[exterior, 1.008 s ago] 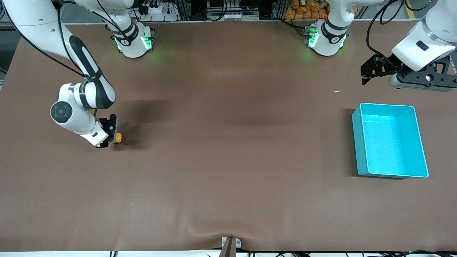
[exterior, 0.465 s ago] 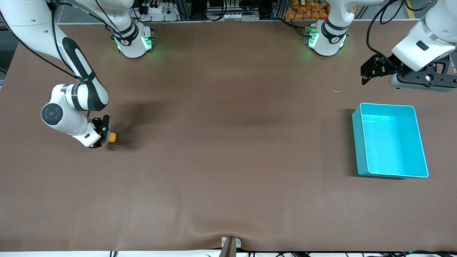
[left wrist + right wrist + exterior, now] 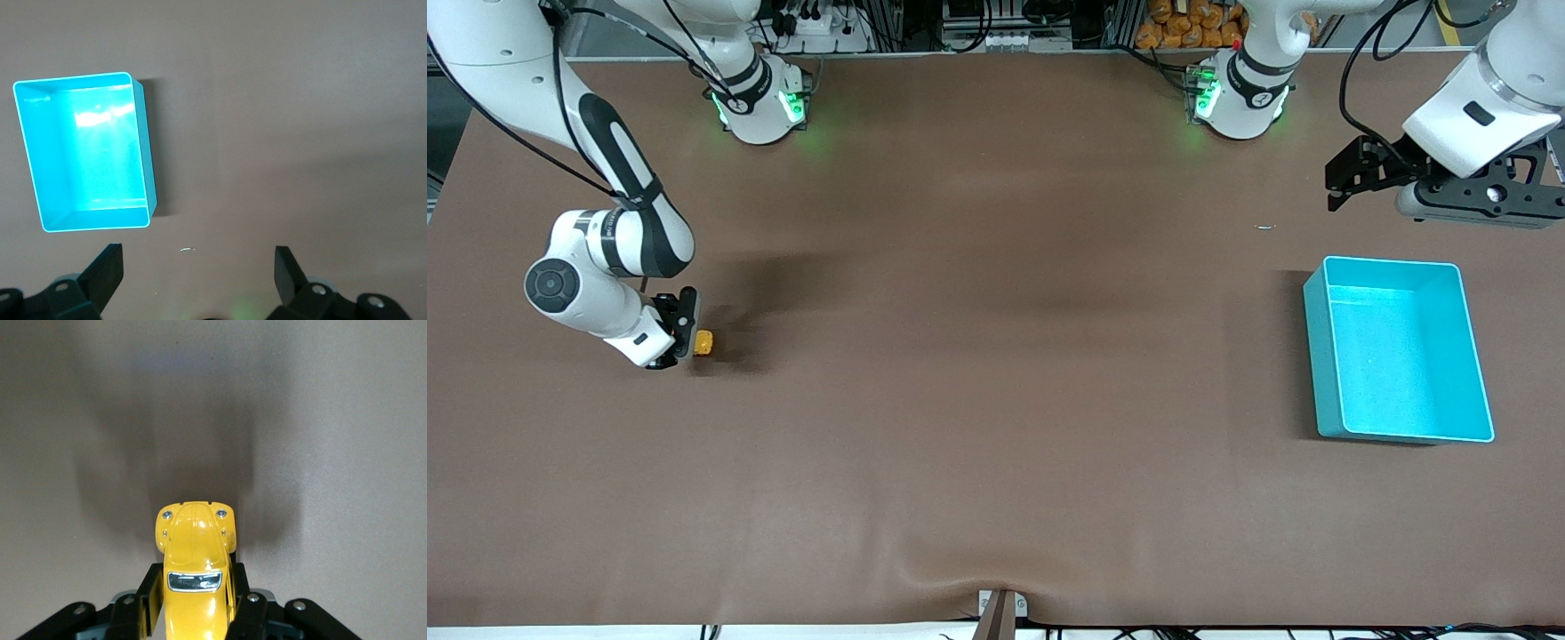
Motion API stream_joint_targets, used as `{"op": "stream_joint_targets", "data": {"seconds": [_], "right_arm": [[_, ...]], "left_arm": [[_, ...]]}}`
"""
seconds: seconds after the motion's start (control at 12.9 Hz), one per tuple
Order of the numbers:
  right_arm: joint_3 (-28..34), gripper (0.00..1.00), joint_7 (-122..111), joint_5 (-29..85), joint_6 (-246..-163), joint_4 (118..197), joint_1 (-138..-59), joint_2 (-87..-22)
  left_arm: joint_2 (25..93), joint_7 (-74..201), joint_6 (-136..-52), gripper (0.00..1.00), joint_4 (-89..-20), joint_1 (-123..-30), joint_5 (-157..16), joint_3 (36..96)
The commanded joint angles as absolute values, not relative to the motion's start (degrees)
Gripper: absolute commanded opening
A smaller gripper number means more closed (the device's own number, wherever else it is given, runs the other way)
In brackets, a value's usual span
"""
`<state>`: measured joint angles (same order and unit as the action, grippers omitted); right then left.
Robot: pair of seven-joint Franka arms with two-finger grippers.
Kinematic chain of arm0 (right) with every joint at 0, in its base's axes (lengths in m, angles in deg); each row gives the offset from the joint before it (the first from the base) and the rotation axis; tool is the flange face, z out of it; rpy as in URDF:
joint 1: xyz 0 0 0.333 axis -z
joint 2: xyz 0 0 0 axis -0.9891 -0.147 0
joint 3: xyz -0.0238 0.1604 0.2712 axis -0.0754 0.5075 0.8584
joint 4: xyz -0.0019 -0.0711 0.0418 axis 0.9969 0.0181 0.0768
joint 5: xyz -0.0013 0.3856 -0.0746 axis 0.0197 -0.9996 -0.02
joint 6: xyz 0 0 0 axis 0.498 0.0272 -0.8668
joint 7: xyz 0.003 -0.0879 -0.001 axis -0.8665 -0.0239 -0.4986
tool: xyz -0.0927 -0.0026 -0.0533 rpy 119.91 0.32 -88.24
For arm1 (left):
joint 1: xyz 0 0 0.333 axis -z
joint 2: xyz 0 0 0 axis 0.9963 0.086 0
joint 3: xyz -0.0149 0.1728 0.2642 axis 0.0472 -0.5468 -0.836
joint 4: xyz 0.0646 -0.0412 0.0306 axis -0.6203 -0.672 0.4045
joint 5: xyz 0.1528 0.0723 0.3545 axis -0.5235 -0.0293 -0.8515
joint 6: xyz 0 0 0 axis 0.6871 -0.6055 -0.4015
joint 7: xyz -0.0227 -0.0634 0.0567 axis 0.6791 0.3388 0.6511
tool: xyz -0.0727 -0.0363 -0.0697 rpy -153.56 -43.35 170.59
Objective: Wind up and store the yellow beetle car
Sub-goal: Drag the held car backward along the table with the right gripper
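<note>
The car (image 3: 704, 342) sits at the centre-left of the front frame, low on the surface (image 3: 996, 400), with the right tool (image 3: 685, 333) clamped on its sides, nose protruding past the fingers (image 3: 248, 613) in the right wrist view. The left tool (image 3: 1352, 173), at the upper right of the frame, waits above the surface with fingers apart. Below it in the frame stands the bin (image 3: 1316, 356), well apart from the car.

The right arm is reaching low at its end of the worktop, its gripper (image 3: 685, 333) pressing its fingers (image 3: 248, 613) against the car (image 3: 195, 570) on both sides. The left arm is waiting, its gripper (image 3: 1343, 182) hanging spread above the worktop.
</note>
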<state>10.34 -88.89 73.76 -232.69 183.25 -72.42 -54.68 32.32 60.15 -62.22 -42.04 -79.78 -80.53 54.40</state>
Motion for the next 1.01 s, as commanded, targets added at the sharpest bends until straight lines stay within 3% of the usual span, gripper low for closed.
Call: {"op": "stream_joint_targets", "data": {"seconds": [0.0,0.54,0.62,0.7,0.78,0.93], "right_arm": [[11.0,0.45,-90.6,75.1,-232.2,182.3,-70.3,-56.4],[11.0,0.49,-91.2,75.1,-232.6,182.2,-69.3,-56.5],[11.0,0.54,-91.3,75.1,-232.3,181.8,-68.9,-56.5],[11.0,0.67,-91.2,75.0,-232.0,181.4,-68.5,-56.5],[11.0,1.0,-91.2,74.8,-231.7,180.3,-68.1,-56.4],[11.1,1.0,-91.5,74.7,-224.0,175.5,-68.0,-56.2]], "left_arm": [[32.4,59.0,-61.8,1.0,-41.3,-80.0,-80.8,54.6],[32.4,59.0,-61.8,1.0,-41.3,-80.0,-80.8,54.6],[32.4,59.0,-61.8,1.0,-41.3,-80.0,-80.8,54.6],[32.4,59.0,-61.8,1.0,-41.3,-80.0,-80.8,54.6],[32.4,59.0,-61.8,1.0,-41.3,-80.0,-80.8,54.6],[32.4,59.0,-61.8,1.0,-41.3,-80.0,-80.8,54.6]]}}
